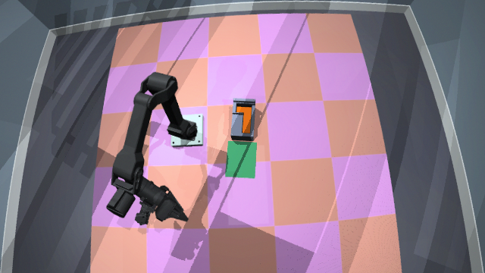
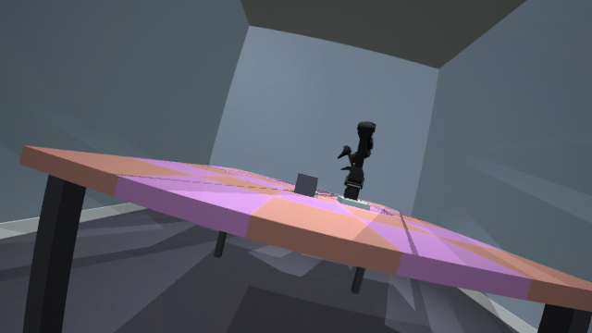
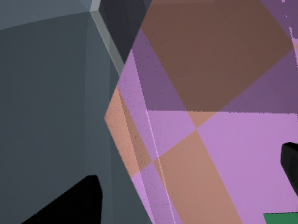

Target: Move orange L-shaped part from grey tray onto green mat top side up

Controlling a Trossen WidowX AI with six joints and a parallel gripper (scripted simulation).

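The orange L-shaped part (image 1: 247, 122) lies in the pocket of the grey tray (image 1: 242, 137) (image 2: 306, 185), its L-shaped end toward the top of the top view. It looks level there; the exterior view shows only the tray's outer wall, so the part is hidden. The green mat (image 1: 238, 159) (image 3: 283, 219) is bare, just below the tray in the top view. My gripper (image 1: 186, 218) (image 3: 194, 171) is open and empty, raised above the table to the lower left of the mat in the top view, with its fingers wide apart in the wrist view.
The arm's pale base plate (image 1: 198, 140) (image 2: 353, 203) is left of the tray in the top view. The arm (image 1: 132, 140) bends out to the left of the base. Checkered table (image 1: 299, 129) surrounds the tray and mat, with dark shadows across it.
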